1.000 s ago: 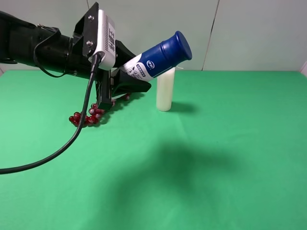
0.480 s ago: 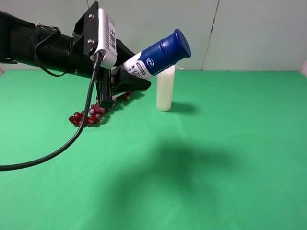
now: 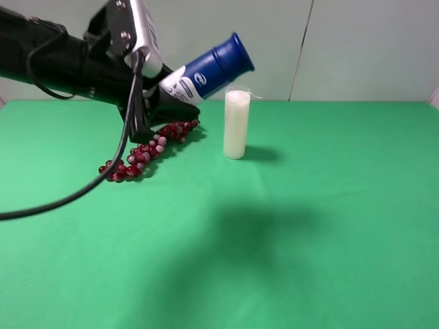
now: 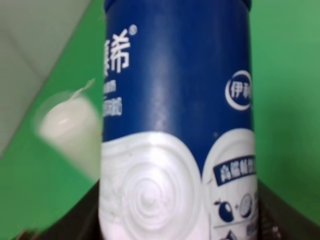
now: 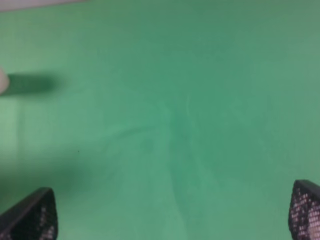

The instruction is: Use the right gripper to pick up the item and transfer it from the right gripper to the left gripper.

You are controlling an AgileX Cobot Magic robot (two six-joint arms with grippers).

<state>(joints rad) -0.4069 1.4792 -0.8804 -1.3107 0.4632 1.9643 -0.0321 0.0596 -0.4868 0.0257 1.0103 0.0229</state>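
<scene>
One firm grip matters now: the left gripper [image 3: 171, 96], clamped on the item [image 3: 206, 68] above the counter's left-centre, should hold steady while the right gripper [image 5: 170, 220], fingers apart, stays clear.

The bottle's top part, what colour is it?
Dark blue on the bottle, white lower down. The left wrist view shows it best.

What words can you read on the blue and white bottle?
"希": large white character on the dark blue upper part of the blue and white cylindrical bottle, held by the left gripper.
Round white logo: "伊利".
Small dark label on the white part: too blurred.
</scene>
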